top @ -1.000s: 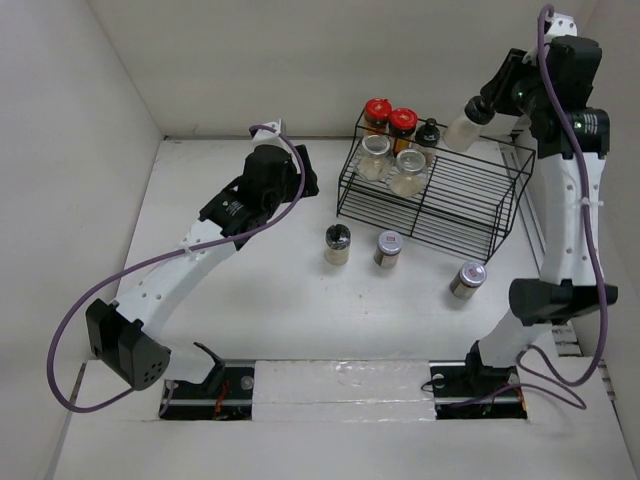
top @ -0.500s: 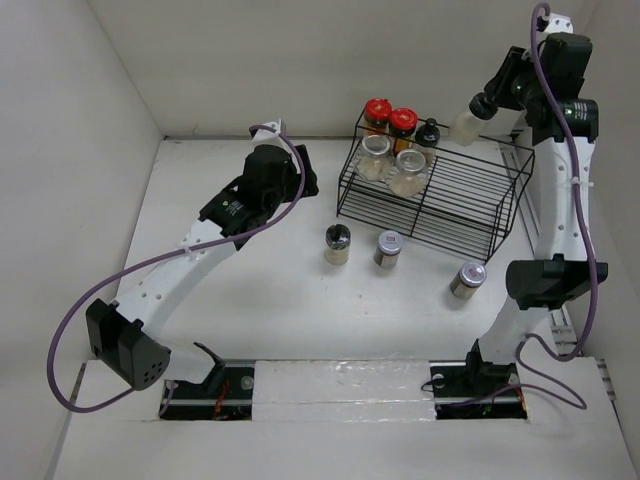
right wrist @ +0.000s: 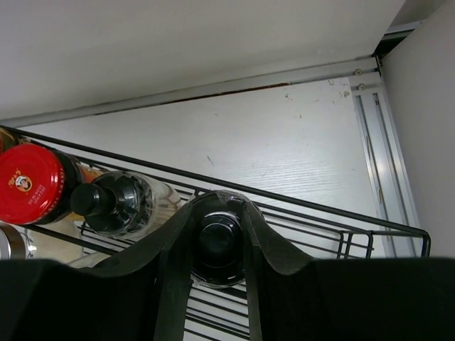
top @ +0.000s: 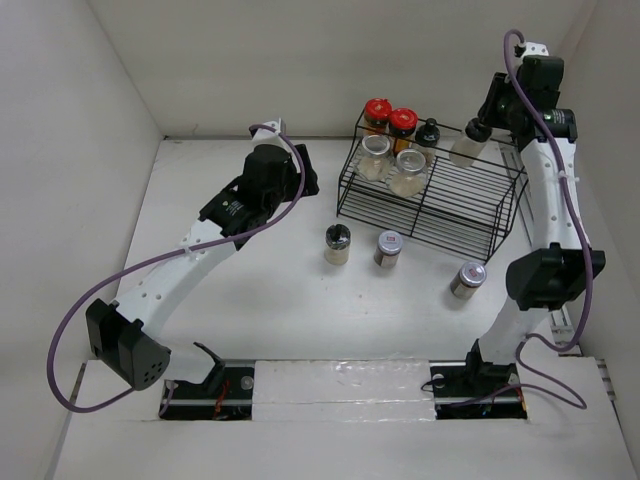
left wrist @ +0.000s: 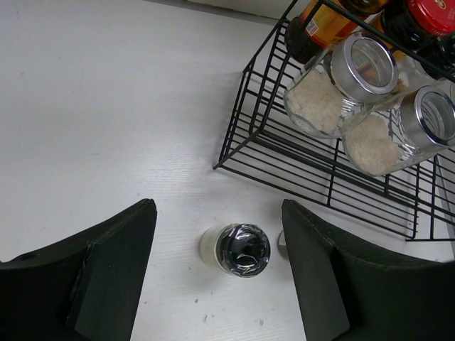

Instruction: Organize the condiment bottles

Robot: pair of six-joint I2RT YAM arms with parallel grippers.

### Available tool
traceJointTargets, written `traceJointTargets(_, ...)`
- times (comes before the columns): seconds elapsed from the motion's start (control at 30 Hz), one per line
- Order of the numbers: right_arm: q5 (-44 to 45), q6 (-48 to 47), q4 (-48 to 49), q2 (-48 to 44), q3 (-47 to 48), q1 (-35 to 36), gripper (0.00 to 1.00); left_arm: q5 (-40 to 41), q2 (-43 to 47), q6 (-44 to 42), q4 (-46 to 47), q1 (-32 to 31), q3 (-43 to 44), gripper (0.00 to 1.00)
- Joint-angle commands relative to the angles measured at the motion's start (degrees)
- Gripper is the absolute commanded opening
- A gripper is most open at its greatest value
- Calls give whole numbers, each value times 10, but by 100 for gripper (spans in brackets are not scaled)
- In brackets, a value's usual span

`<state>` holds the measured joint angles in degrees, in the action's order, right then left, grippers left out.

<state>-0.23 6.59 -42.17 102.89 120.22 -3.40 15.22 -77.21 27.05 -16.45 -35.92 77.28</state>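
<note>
black-capped jar (right wrist: 219,245) sat pinched in my right gripper (right wrist: 220,206), above the far right corner of the wire rack (top: 470,205). my left gripper (left wrist: 217,212) hung, jaws apart, over a second jar (left wrist: 238,249) on the table, left of the rack.

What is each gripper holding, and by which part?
Right gripper clamps a small clear jar with black cap by its cap end; left gripper, open, holds nothing.

Measured against the black wire rack (top: 470,215): a red-lidded jar (top: 377,113) and a second red-lidded jar (top: 403,121) stand at its back left corner, with a black-topped jar (top: 428,132) beside them. A silver-lidded grain jar (top: 375,156) and a matching grain jar (top: 408,172) lie tilted on its left side. In front of it, upright on the tabletop (top: 250,280), stand a black-lidded jar (top: 338,243), a silver-lidded jar (top: 388,249) and, off its right front corner, a silver-capped jar (top: 467,279). Above its back right, a black-capped pale jar (top: 463,147) hangs tilted in the right gripper (top: 480,125) fingers.
</note>
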Motion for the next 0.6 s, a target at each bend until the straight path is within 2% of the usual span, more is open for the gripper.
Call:
traceJointTargets(0.0, 8, -13, 60, -8, 7, 15, 0, 2, 0, -2, 22, -1, -4, 67)
traceJointTargets(0.27, 19, -24, 61, 6, -44, 38, 1, 2, -5, -2, 22, -1, 2, 67)
traceJointTargets(0.37, 41, -30, 56, 13, -44, 51, 8, 2, -10, -2, 22, -1, 7, 67)
traceJointTargets(0.5, 56, -35, 38, 24, -38, 66, 22, 2, -10, -2, 22, -1, 7, 67)
traceJointTargets(0.57, 68, -35, 28, 24, -32, 72, 41, 2, -10, -2, 17, -1, 7, 67)
